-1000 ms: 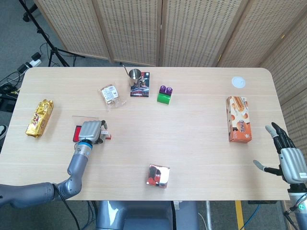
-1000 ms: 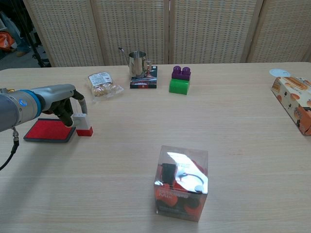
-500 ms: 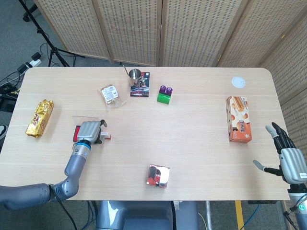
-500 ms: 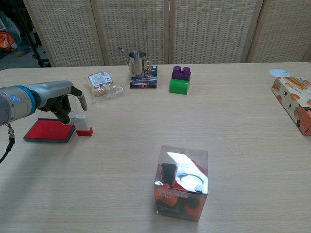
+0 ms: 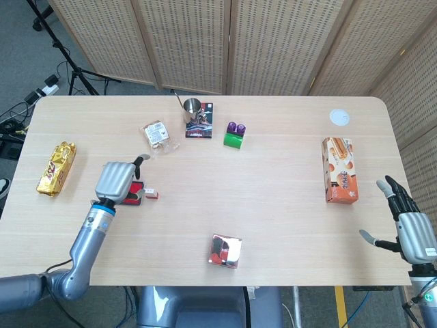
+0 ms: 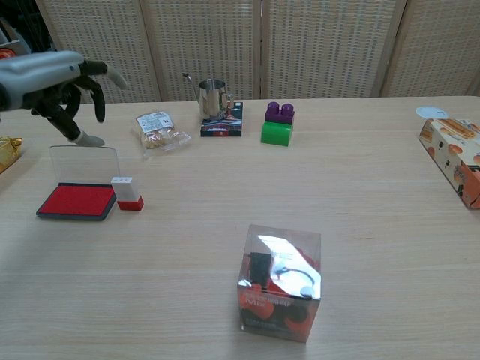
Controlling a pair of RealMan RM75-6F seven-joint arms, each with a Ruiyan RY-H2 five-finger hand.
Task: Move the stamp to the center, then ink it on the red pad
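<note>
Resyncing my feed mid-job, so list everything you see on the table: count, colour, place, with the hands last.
stamp: 1, white with red base, beside pad
red ink pad: 1, lid open, left
gold packet: 1, far left
snack bag: 1, clear, rear left
steel cup: 1, rear centre
dark booklet: 1, by cup
toy bricks: purple on green, rear centre
clear box: 1, front centre
orange carton: 1, right
white disc: 1, rear right
left hand: raised above pad, holding nothing
right hand: spread, right edge

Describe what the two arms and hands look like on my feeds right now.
The left hand has a silver-grey back plate and dark fingers with pale tips; its grey arm carries a blue ring at the wrist. The right hand looks the same: grey back, black fingers, light tips. A blue cable shows below it.
</note>
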